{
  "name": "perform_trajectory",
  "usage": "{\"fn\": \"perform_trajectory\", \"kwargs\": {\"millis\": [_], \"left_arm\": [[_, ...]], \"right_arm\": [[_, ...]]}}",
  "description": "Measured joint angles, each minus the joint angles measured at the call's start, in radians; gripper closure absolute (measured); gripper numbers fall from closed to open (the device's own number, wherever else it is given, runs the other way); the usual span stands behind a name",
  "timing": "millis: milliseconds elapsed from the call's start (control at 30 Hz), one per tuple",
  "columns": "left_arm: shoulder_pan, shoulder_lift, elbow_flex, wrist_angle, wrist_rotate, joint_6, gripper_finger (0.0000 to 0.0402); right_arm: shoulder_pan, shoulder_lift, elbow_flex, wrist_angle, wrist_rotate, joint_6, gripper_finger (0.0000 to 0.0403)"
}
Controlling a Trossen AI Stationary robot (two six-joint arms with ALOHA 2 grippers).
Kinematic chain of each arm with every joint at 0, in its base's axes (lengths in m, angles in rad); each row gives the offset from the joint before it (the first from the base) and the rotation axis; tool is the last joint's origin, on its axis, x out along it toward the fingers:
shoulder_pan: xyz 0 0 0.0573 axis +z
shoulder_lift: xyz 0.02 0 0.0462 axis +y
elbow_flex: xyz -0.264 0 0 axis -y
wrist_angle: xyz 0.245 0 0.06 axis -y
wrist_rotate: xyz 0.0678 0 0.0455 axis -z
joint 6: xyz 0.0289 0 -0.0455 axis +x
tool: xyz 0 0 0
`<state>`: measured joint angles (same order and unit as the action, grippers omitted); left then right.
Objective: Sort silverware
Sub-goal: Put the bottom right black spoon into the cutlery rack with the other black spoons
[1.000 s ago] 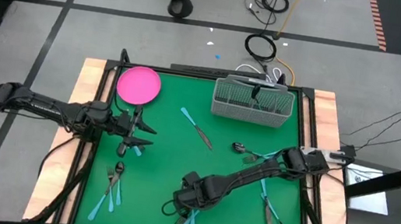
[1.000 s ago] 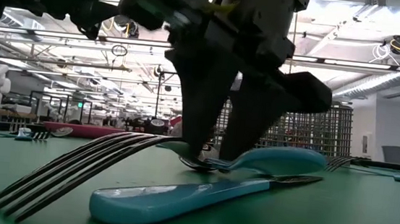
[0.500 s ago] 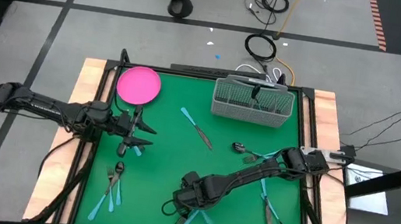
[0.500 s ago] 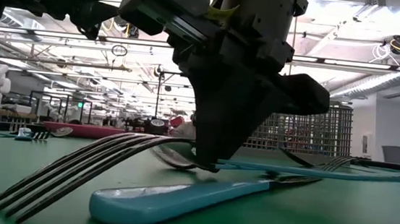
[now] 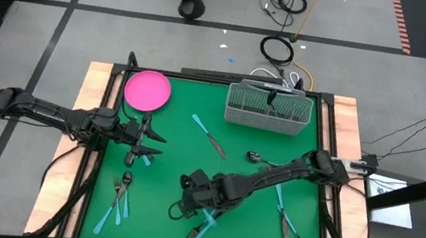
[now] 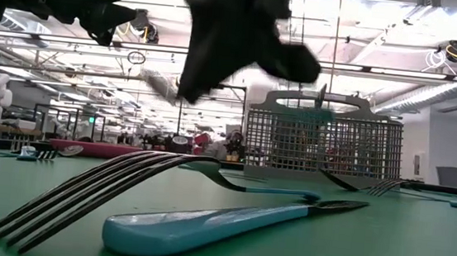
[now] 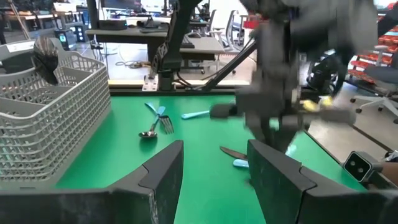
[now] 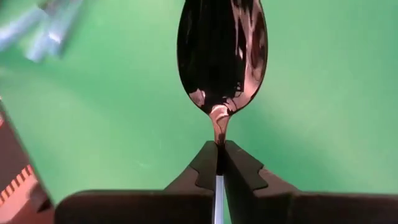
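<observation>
Spoon (image 8: pixel 221 56), pinched at the neck by the right hand (image 8: pixel 217 163), bowl projecting forward; lifted clear of the green counter (image 5: pixel 184 144) near its front middle, presumably for carrying to the mesh basket (image 5: pixel 268 110) at the rear. Fork (image 6: pixel 99 187) and knife (image 6: pixel 228 223) left lying below. More silverware scattered at both sides. Left hand (image 5: pixel 145 144) parked partly open and empty near the pink plate (image 5: pixel 148 90), out of the way.

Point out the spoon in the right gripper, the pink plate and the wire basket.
spoon (image 8: pixel 222 50): right wrist view, on its dark bowl, above the shut fingers.
pink plate (image 5: pixel 148 91): high view, on its bare middle.
wire basket (image 5: pixel 267 120): high view, on its near wall.
</observation>
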<state>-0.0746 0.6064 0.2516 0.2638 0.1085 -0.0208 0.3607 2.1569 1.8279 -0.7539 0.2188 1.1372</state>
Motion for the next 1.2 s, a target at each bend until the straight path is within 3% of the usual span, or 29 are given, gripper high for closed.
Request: {"fn": "perform_trajectory", "kwargs": {"millis": [267, 567, 767, 933, 1200], "left_arm": [[0.000, 0.000, 0.000, -0.003, -0.001, 0.001, 0.0221], [0.000, 0.000, 0.000, -0.011, -0.011, 0.002, 0.0221], [0.000, 0.000, 0.000, -0.018, -0.012, 0.009, 0.0221], [0.000, 0.000, 0.000, -0.052, -0.054, 0.011, 0.0221], [0.000, 0.000, 0.000, -0.068, -0.115, 0.011, 0.0221]], "right_arm": [[-0.002, -0.180, 0.001, -0.109, 0.260, -0.134, 0.0402], [-0.081, -0.324, -0.001, -0.509, 0.619, -0.164, 0.0403], [-0.199, -0.503, -0.178, -0.571, 0.761, -0.158, 0.0403], [-0.294, -0.759, -0.478, -0.308, 0.813, -0.283, 0.0403], [-0.434, -1.114, -1.000, 0.553, 0.792, -0.806, 0.0403]]}}
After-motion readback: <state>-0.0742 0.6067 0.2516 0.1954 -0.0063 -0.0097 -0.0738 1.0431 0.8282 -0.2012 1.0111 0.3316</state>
